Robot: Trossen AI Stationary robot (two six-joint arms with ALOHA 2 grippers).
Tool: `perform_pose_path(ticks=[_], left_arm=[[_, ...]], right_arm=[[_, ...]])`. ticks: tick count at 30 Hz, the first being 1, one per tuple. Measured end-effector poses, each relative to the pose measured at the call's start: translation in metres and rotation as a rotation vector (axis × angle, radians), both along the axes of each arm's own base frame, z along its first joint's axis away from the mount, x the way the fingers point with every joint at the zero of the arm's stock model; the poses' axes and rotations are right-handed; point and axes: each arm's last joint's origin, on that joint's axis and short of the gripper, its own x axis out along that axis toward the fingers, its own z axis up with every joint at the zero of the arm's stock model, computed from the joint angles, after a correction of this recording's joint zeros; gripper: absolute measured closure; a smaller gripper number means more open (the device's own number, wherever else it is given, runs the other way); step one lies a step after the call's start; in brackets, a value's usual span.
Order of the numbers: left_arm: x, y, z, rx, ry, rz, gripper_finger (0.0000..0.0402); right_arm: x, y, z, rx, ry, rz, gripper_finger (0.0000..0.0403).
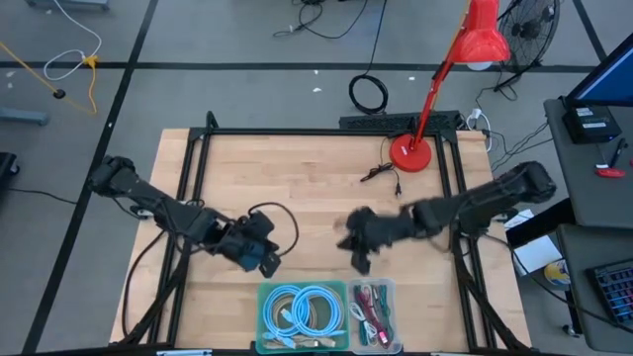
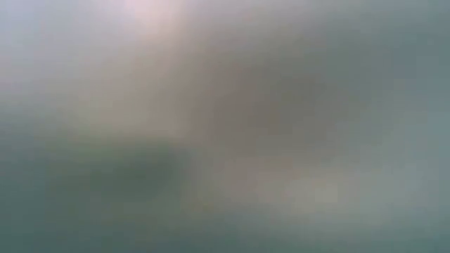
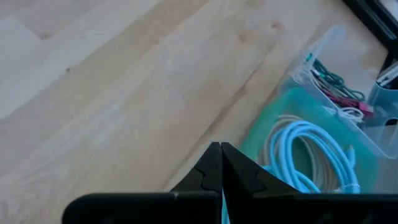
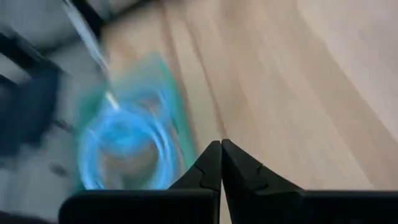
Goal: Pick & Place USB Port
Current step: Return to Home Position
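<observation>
A green bin and a clear bin stand side by side at the table's near edge. The green bin holds light-blue coiled cables point(image 1: 302, 311) point(image 3: 311, 149) point(image 4: 124, 143), and the clear bin holds red and green cables point(image 1: 371, 311) point(image 3: 339, 93). A small dark cable piece point(image 1: 381, 174) lies on the wood by the lamp base; I cannot tell whether it is the USB port. My left gripper point(image 1: 267, 261) point(image 3: 221, 149) hovers just beyond the green bin's far edge, shut and empty. My right gripper point(image 1: 358, 261) point(image 4: 221, 146) hangs above the bins' far side, shut and empty. The low view shows only blur.
A red desk lamp has its round base point(image 1: 408, 153) on the table's far right, and its arm leans out over the far edge. A black frame point(image 1: 297, 132) runs along the table's edges. Bare wood point(image 1: 297, 188) lies between the arms and the far edge.
</observation>
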Motion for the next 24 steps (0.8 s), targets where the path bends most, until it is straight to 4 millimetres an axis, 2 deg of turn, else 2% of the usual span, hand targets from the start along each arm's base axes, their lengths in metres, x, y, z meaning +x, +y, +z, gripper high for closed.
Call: perform_pose_path(ticks=[2, 5, 9, 11, 17, 20, 24], left_arm=[[0.003, 0.007, 0.0, -0.014, 0.008, 0.006, 0.0401], [0.005, 0.016, 0.004, -0.024, -0.004, 0.029, 0.0401], [0.008, 0.027, 0.009, -0.014, -0.035, 0.04, 0.0401], [0.007, 0.032, 0.012, -0.018, -0.048, 0.056, 0.0401], [0.014, 0.048, 0.019, -0.061, -0.114, 0.116, 0.0401], [0.017, 0.054, 0.019, -0.069, -0.125, 0.13, 0.0401], [0.022, 0.061, 0.023, -0.085, -0.173, 0.156, 0.0401]], right_arm=[[0.0, -0.023, 0.001, 0.063, -0.136, 0.0, 0.0403], [-0.013, -0.058, 0.0, 0.129, -0.328, -0.001, 0.0403], [-0.046, -0.095, -0.007, 0.201, -0.554, 0.072, 0.0403], [-0.067, -0.107, -0.01, 0.157, -0.643, 0.107, 0.0403], [-0.123, -0.115, -0.022, -0.083, -0.755, 0.142, 0.0403], [-0.146, -0.115, -0.032, -0.105, -0.74, 0.131, 0.0403], [-0.17, -0.112, -0.059, -0.075, -0.633, 0.112, 0.0403]])
